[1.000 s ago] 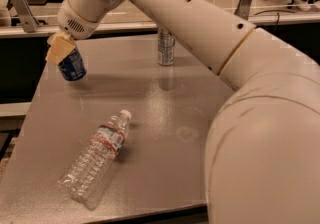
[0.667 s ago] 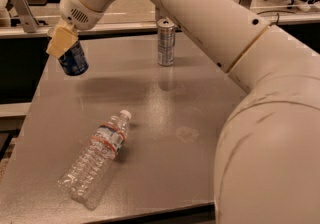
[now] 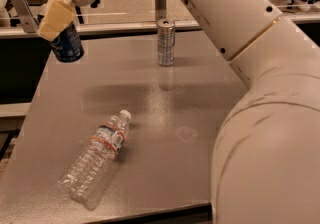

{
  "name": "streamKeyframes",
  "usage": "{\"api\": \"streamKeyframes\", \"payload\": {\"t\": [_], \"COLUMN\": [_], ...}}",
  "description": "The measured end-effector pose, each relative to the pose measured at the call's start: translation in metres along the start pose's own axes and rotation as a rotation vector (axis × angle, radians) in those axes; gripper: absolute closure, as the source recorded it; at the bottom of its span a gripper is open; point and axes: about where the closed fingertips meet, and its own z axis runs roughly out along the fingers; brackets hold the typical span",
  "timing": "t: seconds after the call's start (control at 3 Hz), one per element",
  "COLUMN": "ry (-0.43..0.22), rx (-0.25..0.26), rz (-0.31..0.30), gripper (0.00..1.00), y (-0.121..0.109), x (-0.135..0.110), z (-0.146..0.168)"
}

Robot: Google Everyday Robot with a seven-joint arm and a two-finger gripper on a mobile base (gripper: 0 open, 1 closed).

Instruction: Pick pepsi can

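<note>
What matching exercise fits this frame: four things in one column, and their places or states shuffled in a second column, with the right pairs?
Things:
1. pepsi can
2. slim silver can
3. water bottle
4. gripper

Places or states:
A. lying on its side on the near left of the table
B. standing upright, alone, at the table's far edge
C. dark blue, gripped at the table's far left corner
D. shut around a can, at the upper left of the view

Pairs: 1-C, 2-B, 3-A, 4-D
</note>
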Motion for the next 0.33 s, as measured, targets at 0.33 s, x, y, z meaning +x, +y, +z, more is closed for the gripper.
{"api": "streamKeyframes", "payload": {"t": [0.33], "ry": [0.002], "rx": [-0.002], "rz": [0.0], "gripper": [1.0], "y": [0.0003], "x": [0.0002], "z": [-0.0005]}}
